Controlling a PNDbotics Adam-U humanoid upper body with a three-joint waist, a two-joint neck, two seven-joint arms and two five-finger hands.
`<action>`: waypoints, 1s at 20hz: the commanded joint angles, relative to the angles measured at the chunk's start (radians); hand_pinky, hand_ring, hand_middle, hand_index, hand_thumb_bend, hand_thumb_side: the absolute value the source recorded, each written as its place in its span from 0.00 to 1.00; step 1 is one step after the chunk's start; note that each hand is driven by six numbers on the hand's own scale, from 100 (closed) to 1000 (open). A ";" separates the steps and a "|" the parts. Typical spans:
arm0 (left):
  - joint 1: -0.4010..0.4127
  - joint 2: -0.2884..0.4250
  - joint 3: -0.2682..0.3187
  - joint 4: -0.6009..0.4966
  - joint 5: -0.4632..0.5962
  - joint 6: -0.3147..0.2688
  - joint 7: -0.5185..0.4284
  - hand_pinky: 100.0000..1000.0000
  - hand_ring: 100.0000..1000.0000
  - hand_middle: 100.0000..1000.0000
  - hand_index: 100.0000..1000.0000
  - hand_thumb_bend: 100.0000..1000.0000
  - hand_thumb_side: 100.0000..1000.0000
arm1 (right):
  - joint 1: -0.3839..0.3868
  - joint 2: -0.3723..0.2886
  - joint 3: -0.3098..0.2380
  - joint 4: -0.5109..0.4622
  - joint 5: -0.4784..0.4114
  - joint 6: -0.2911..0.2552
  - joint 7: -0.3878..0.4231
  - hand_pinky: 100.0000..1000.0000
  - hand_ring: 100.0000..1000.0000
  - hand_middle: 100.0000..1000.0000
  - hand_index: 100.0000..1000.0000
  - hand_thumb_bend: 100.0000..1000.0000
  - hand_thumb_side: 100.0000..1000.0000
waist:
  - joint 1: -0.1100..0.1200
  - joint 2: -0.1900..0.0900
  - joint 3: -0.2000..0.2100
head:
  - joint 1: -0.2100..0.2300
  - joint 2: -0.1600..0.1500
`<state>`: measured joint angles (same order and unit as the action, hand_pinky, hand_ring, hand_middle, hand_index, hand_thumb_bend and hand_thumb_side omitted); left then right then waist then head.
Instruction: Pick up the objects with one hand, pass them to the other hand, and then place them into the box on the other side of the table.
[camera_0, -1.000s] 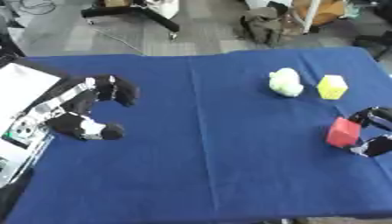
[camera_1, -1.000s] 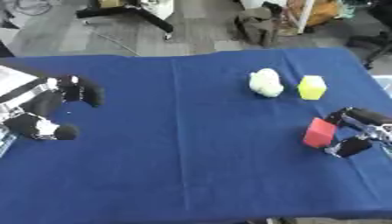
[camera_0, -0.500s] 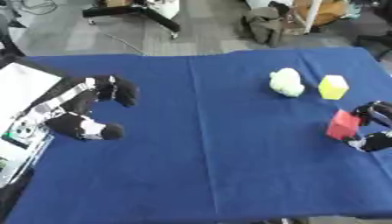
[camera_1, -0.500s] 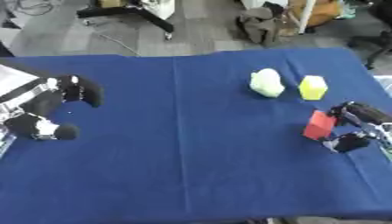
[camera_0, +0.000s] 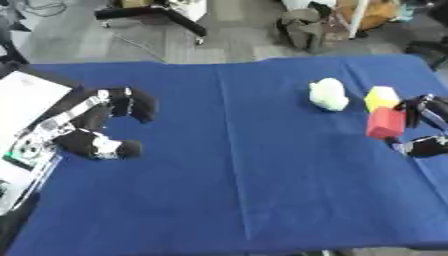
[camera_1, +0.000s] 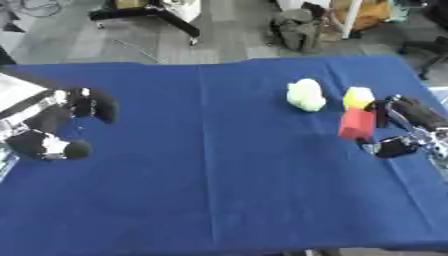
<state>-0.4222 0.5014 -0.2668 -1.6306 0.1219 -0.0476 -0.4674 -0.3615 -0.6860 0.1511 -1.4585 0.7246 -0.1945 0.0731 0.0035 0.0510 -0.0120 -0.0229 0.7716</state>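
Observation:
At the table's right edge my right hand (camera_1: 415, 116) is shut on a red block (camera_1: 356, 124), with fingers over the block's far side and the thumb (camera_1: 390, 148) below it. The block hangs just in front of a yellow block (camera_1: 358, 97). A pale green-white lump (camera_1: 305, 94) lies left of the yellow one. Near the left edge my left hand (camera_0: 91, 120) hovers over the cloth, open in a relaxed C shape with nothing in it.
A white box (camera_0: 24, 107) stands off the table's left edge beside my left arm. The blue cloth (camera_0: 236, 165) covers the whole table. Beyond the far edge are chair legs and bags on a grey floor.
My right hand has lifted the red block up off the table. The left hand has stayed where it was.

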 joint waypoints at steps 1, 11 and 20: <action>-0.013 0.022 0.020 0.004 -0.012 0.006 0.021 0.67 0.62 0.59 0.73 0.72 0.46 | -0.024 0.005 0.028 -0.148 -0.008 -0.021 -0.018 0.65 0.46 0.32 0.41 0.00 0.05 | -0.001 -0.009 0.000 | 0.014 -0.002; -0.025 0.017 0.023 0.050 -0.032 0.038 0.065 0.66 0.60 0.59 0.73 0.73 0.47 | -0.118 0.233 0.176 -0.438 0.098 -0.141 -0.049 0.67 0.48 0.35 0.43 0.02 0.06 | 0.012 -0.009 0.005 | 0.052 -0.002; -0.060 -0.008 -0.010 0.060 -0.003 0.046 0.019 0.65 0.59 0.58 0.73 0.75 0.47 | -0.180 0.398 0.286 -0.466 0.158 -0.238 -0.061 0.67 0.49 0.36 0.45 0.03 0.06 | 0.025 0.003 0.020 | 0.050 -0.002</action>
<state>-0.4599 0.4830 -0.2786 -1.5625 0.1078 -0.0007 -0.4393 -0.5229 -0.2978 0.4320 -1.9017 0.8746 -0.4207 0.0149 0.0276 0.0626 0.0079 0.0277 0.7716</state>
